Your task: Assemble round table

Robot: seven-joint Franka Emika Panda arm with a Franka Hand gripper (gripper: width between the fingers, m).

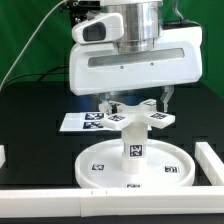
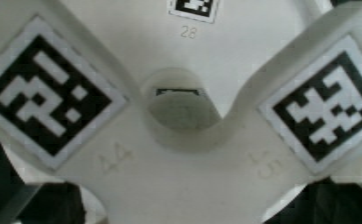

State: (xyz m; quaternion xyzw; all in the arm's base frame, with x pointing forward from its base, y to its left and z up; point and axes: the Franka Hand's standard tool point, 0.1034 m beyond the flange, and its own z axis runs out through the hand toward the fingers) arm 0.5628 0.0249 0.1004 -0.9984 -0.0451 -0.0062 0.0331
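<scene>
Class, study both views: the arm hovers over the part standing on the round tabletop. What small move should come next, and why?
Probably closing the fingers: the gripper is open around the cross-shaped base on the post, which stands upright on the disc, nothing yet grasped.

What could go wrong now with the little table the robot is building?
1. The gripper hangs open right around the tagged top piece, which sits on the upright post. A sideways nudge could tip the post or knock the piece off.
2. If that piece is not fully seated on the post, closing the gripper on it may twist it crooked.
3. The disc lies loose on the table, so a hard push could slide it.
</scene>
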